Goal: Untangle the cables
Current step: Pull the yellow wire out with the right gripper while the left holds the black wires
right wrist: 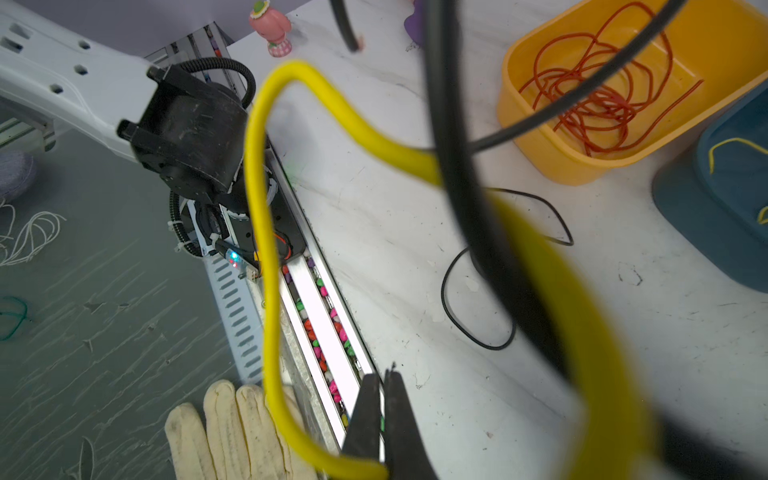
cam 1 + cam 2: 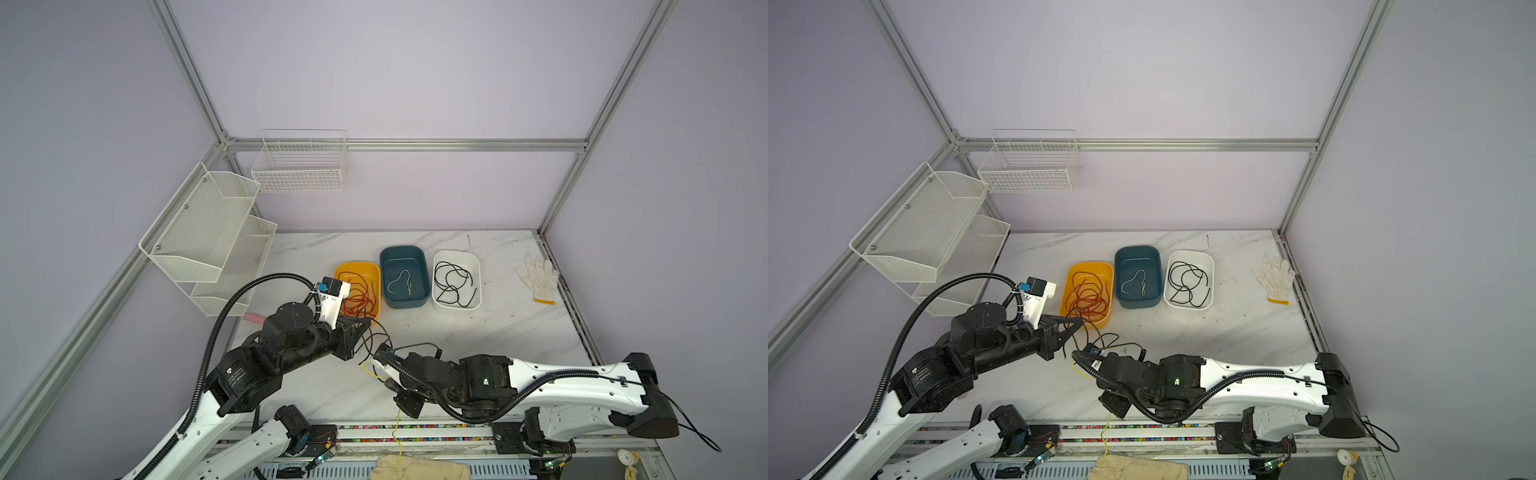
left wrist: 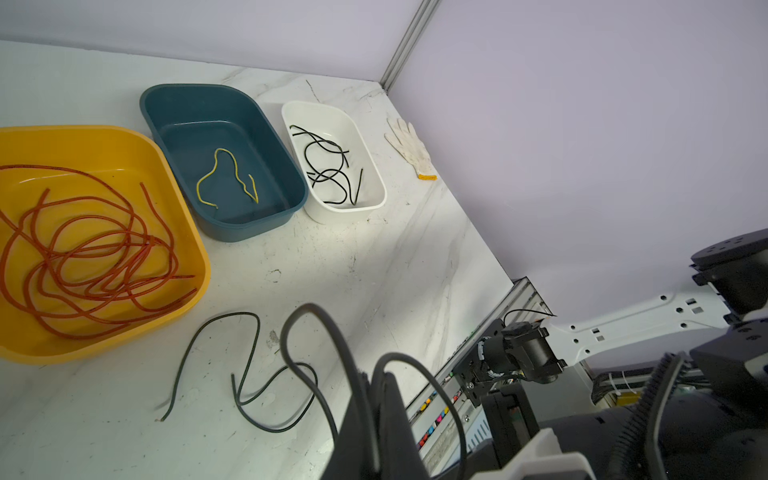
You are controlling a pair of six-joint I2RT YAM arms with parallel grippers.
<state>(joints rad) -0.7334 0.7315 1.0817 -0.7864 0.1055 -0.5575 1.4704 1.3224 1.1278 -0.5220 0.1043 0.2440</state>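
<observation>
Firstly, bin row: three plastic bins stand side by side at the rear of the marble table. In both top views they run yellow, teal, white from left to right.
Yellow bin: holds the red-orange cables in a loose, overlapping coil.
Teal bin: holds one short yellow cable, curved, lying on the bin floor.
White bin: holds several black cables that cross one another.
Wall containers: a white mesh shelf is fixed to the left wall and a wire basket to the rear wall.
Loose cables: loose black cables lie on the table in front of the yellow bin, between the two grippers. A long yellow cable hangs over the table's front edge.
Left gripper: fingers pressed together, pinching the loose black cables just in front of the yellow bin.
Right gripper: fingers pressed together, with the long yellow cable running in between them near their base.
Writing: a small label sits on the left arm's housing; its print is too small to read.
Other: a white glove lies on the table to the right of the white bin.
</observation>
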